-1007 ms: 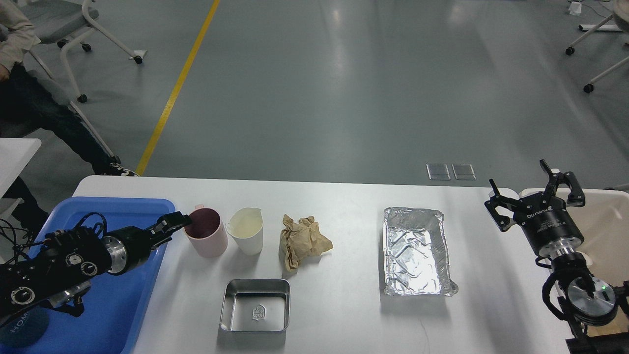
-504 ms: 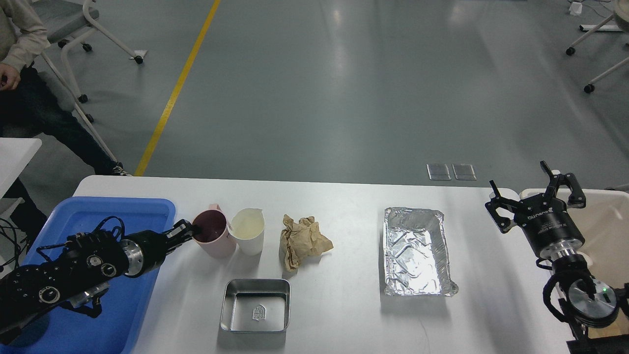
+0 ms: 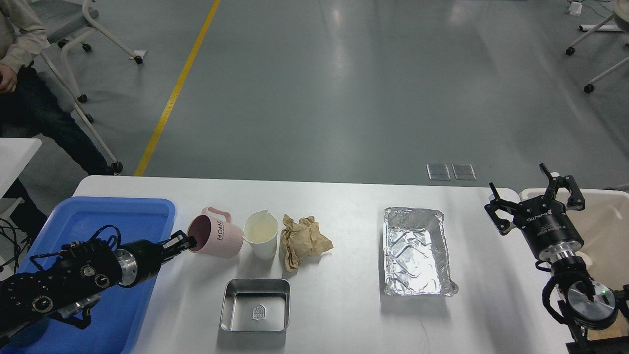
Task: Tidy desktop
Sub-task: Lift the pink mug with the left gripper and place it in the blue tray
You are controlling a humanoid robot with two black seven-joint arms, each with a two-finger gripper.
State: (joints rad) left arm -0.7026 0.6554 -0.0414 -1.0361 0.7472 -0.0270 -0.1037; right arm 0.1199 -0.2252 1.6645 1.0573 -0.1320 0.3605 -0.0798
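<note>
Black metal, the left gripper reaches out over the tabletop's left side, its fingertips at the rim of the one pink mug; whether it actually pinches that rim, I cannot tell. The mug is tipped over toward the gripper, mouth facing left, handle up. Just right of it stands one white paper cup, upright, touching or nearly touching one crumpled brown paper. Nearer the front edge sits one square metal tin. Further right lies one foil tray, well apart from the rest. The desktop spreads white beneath all of this, directly under the left gripper's tip. One blue tray covers its left end, beneath the left arm. At the right edge, the right gripper is raised with its fingers spread wide, holding nothing, beside one beige bin.
</note>
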